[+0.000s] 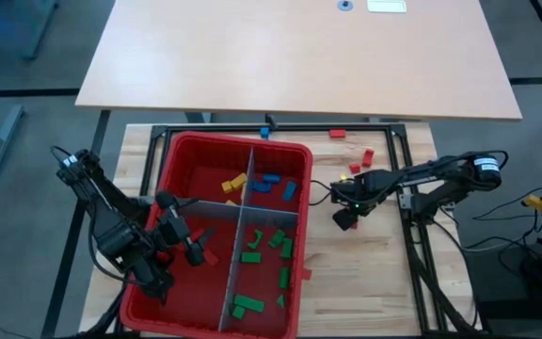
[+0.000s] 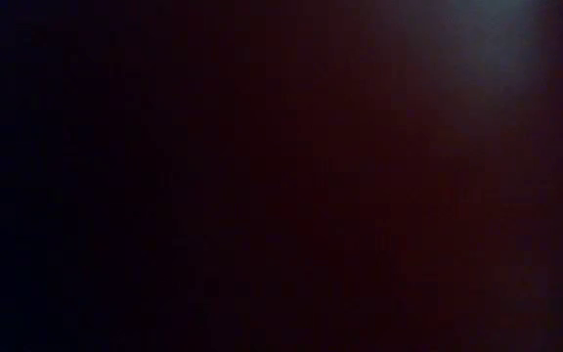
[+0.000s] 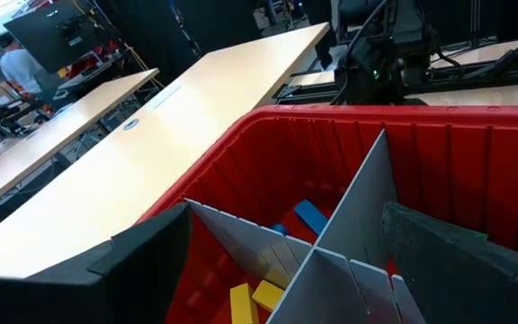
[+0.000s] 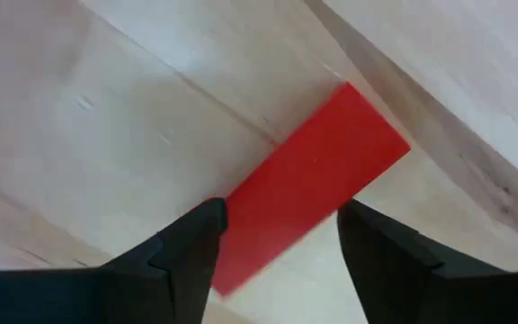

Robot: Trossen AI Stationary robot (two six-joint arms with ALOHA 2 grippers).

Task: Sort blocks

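Right gripper [image 4: 277, 238], fingers spread wide, straddles a flat red rectangular block [image 4: 308, 184] lying on the pale wooden tabletop [image 4: 88, 135] right of the big red plastic bin [image 1: 172, 155].

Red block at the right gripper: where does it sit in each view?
High view: the red block lies on the wood table right of the red bin, mostly hidden under the right gripper.
Low view: dark, not visible.
Left wrist view: not in it; only the red bin and the right arm behind it.
Right wrist view: centre, flat on wood, between the open jaws.
Shared landmark: the red bin.
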